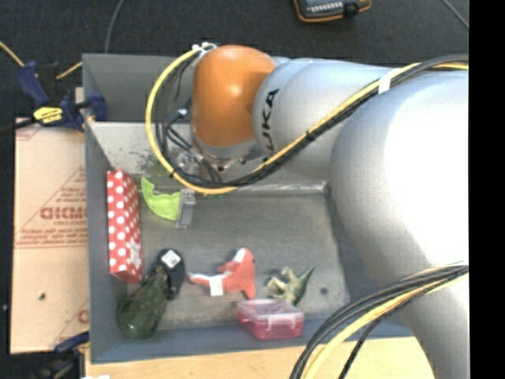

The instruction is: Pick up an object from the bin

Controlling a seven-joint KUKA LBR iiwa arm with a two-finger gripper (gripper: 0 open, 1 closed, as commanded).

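A grey metal bin (pixel 118 136) seen from above. A silver KUKA arm (pixel 339 125) with an orange cover (pixel 225 93) enters from the right of the frame. Its gripper (pixel 185 205) is low in the bin's upper left, just beside a lime-green curved object (pixel 159 199). A red box with white dots (pixel 124 226) lies along the left wall. Across the bottom lie a dark green lump (pixel 144 306), a black object (pixel 170 264), a red and white toy (pixel 234 275), a pale green figure (pixel 289 284) and a pink box (pixel 271 320).

Single camera setup here: it sits above the bin (pixel 260 227) and looks down into it, tilted a bit from one side. It's pretty close in, so the arm (pixel 371 125) reaching over from the bin's right covers that side.
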